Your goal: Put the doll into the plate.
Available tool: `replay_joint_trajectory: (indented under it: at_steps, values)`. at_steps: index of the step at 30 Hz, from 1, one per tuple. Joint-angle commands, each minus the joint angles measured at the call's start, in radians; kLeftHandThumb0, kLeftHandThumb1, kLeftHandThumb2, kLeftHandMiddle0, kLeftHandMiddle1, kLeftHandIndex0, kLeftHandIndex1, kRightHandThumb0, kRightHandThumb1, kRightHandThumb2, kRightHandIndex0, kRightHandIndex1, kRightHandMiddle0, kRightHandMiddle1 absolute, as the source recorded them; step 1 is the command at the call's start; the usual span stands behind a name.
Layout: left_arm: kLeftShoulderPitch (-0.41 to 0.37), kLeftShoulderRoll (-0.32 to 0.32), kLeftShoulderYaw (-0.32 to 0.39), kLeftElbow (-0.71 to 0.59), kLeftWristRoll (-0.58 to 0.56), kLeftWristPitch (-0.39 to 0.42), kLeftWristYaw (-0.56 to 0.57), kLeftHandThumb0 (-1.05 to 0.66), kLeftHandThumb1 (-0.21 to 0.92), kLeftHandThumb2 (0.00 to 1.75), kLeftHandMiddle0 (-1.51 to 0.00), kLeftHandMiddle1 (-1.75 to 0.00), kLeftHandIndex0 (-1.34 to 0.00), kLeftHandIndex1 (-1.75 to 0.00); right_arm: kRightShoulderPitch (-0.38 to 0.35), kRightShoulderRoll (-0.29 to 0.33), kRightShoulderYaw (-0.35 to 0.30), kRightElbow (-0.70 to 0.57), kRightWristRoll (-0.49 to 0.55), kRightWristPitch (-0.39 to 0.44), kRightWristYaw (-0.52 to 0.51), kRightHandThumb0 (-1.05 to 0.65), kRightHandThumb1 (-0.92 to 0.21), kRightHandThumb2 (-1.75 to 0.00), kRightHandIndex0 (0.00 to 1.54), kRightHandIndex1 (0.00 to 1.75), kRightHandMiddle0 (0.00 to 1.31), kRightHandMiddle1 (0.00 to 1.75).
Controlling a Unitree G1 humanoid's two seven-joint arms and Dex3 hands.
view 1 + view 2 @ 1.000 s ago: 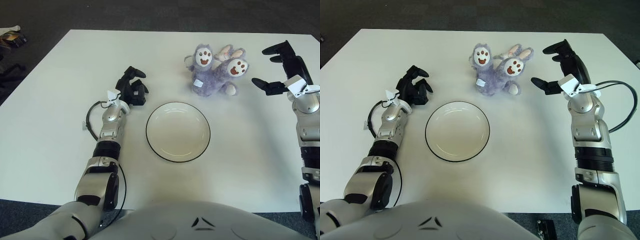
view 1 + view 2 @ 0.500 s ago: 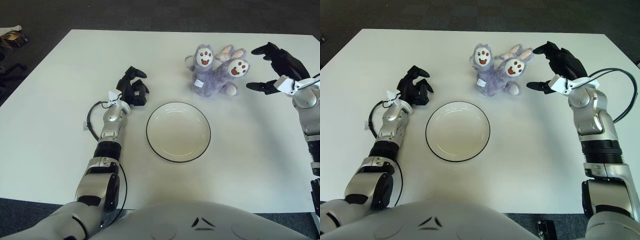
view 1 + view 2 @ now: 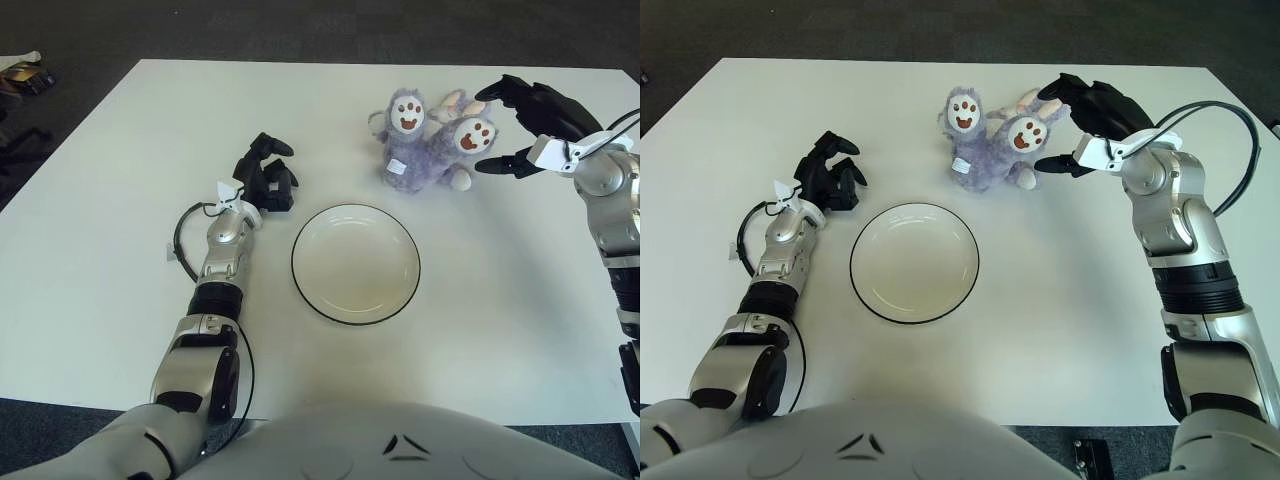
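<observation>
Fluffy purple doll (image 3: 428, 145) is lying paws-up on the far side, while the empty white plate (image 3: 356, 263) is sitting nearer, apart from it.

You are looking at a doll (image 3: 992, 140) of soft, fuzzy lavender plush, its paw pads showing as smooth white cloth patches stitched with brown. The plate (image 3: 914, 262) is looking glazed and glossy, cream inside with a thin dark rim, catching faint highlights. The table (image 3: 1060, 330) is presenting a smooth, matt white top. The right hand (image 3: 1088, 118) is showing matt black plastic fingers, spread beside the plush, on a forearm of brushed silver metal with ribbed black bands. The left hand (image 3: 828, 182) is wearing the same matt black plastic, with a thin black rubbery cable (image 3: 741, 243) looping by its wrist
</observation>
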State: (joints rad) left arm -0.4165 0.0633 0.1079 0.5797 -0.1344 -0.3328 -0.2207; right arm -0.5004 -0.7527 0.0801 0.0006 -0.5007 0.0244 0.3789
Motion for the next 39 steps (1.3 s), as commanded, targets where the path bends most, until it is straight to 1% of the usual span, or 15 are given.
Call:
replay_joint_trajectory:
  at_steps: [1,4,6,9,13,15,16,19,21,24,27,32,39]
  values:
    - [0.052,-0.010,-0.006,0.042,0.005,0.026,0.000,-0.02,0.21,1.46,-0.73,-1.75,-0.42,-1.75,-0.019,-0.004,0.023,-0.009,-0.003,0.014,0.051,-1.01,-0.57,-0.58,0.00,0.68,0.00,0.78]
    - [0.052,-0.012,-0.006,0.043,0.004,0.025,0.001,-0.02,0.20,1.48,-0.74,-1.75,-0.43,-1.75,-0.024,-0.004,0.027,-0.015,0.008,0.020,0.081,-1.02,-0.58,-0.57,0.00,0.62,0.00,0.73]
    - [0.051,-0.013,-0.005,0.044,0.003,0.026,0.002,-0.02,0.21,1.47,-0.74,-1.74,-0.42,-1.75,-0.033,0.002,0.033,-0.013,0.012,0.020,0.095,-1.03,-0.60,-0.54,0.00,0.51,0.00,0.62]
    - [0.051,-0.014,-0.004,0.045,0.001,0.029,0.002,-0.02,0.22,1.44,-0.73,-1.73,-0.41,-1.75,-0.060,0.020,0.050,0.009,0.013,0.021,0.109,-1.04,-0.62,-0.51,0.00,0.42,0.00,0.50]
    - [0.049,-0.015,-0.004,0.050,0.001,0.027,0.002,-0.02,0.23,1.43,-0.72,-1.72,-0.40,-1.75,-0.079,0.032,0.056,0.030,0.018,0.013,0.115,-1.04,-0.62,-0.50,0.00,0.38,0.00,0.46]
    - [0.048,-0.017,-0.003,0.053,0.000,0.025,0.002,-0.02,0.24,1.43,-0.72,-1.73,-0.40,-1.75,-0.083,0.041,0.053,0.037,0.036,-0.005,0.115,-1.03,-0.60,-0.49,0.00,0.38,0.00,0.47]
    - [0.048,-0.017,-0.002,0.054,0.000,0.025,0.003,-0.02,0.24,1.43,-0.72,-1.73,-0.40,-1.75,-0.085,0.043,0.052,0.039,0.042,-0.010,0.116,-1.01,-0.58,-0.51,0.00,0.38,0.00,0.51]
    - [0.048,-0.018,-0.003,0.054,0.003,0.023,0.007,-0.02,0.22,1.45,-0.72,-1.74,-0.41,-1.75,-0.095,0.050,0.058,0.010,0.050,0.004,0.142,-0.98,-0.52,-0.55,0.00,0.38,0.00,0.55]
    - [0.048,-0.018,-0.004,0.052,0.008,0.025,0.014,-0.02,0.18,1.49,-0.75,-1.74,-0.45,-1.73,-0.110,0.052,0.068,0.001,0.058,0.006,0.168,-0.92,-0.45,-0.64,0.00,0.34,0.00,0.54]
    - [0.049,-0.020,-0.006,0.048,0.012,0.028,0.020,-0.02,0.14,1.52,-0.78,-1.75,-0.50,-1.71,-0.121,0.052,0.072,0.007,0.076,-0.005,0.196,-0.85,-0.38,-0.74,0.00,0.30,0.00,0.54]
    - [0.050,-0.020,-0.007,0.046,0.011,0.031,0.020,-0.02,0.13,1.53,-0.79,-1.75,-0.51,-1.70,-0.128,0.054,0.074,0.012,0.083,-0.014,0.210,-0.82,-0.35,-0.77,0.00,0.28,0.00,0.54]
    - [0.052,-0.021,-0.007,0.041,0.011,0.034,0.020,-0.02,0.13,1.54,-0.79,-1.75,-0.51,-1.71,-0.136,0.057,0.083,0.045,0.095,-0.056,0.219,-0.79,-0.33,-0.81,0.00,0.22,0.00,0.58]
    - [0.054,-0.022,-0.008,0.037,0.010,0.038,0.022,-0.02,0.13,1.54,-0.79,-1.75,-0.50,-1.71,-0.155,0.075,0.101,0.085,0.099,-0.072,0.229,-0.75,-0.30,-0.85,0.00,0.22,0.00,0.64]
